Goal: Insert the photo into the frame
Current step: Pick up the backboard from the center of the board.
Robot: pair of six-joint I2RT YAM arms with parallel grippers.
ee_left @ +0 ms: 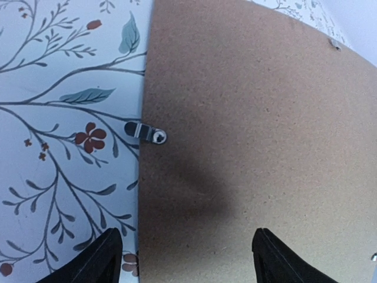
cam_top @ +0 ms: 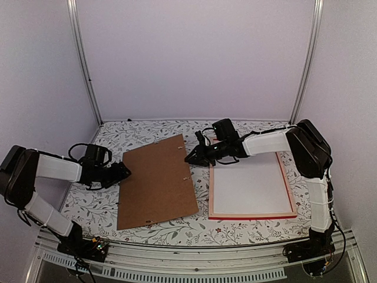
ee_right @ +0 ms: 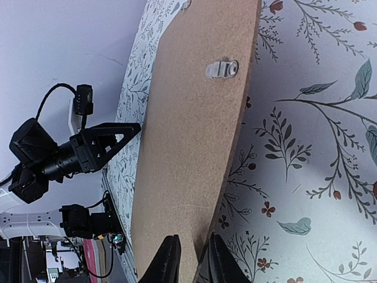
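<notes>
The frame (cam_top: pixel 253 216) lies flat on the table (cam_top: pixel 247 127) at about 4 o'clock from the middle, a red rim round a white panel (cam_top: pixel 250 187). I can't see the photo anywhere from here. The brown backing board (cam_top: pixel 156 180) lies at 8 o'clock, its long axis running roughly from 12 to 6. The right fingers (cam_top: pixel 197 156) are drawn narrow and pinch the board's 3 o'clock edge toward its far end, with the frame just beside them at 5 o'clock. The left fingers (cam_top: pixel 122 171) stand wide and empty over the board's 9 o'clock edge, near a small metal clip (ee_left: pixel 145 132). The right arm is much the nearer to the frame, so I'd guess the board goes that way, toward 3 o'clock.
</notes>
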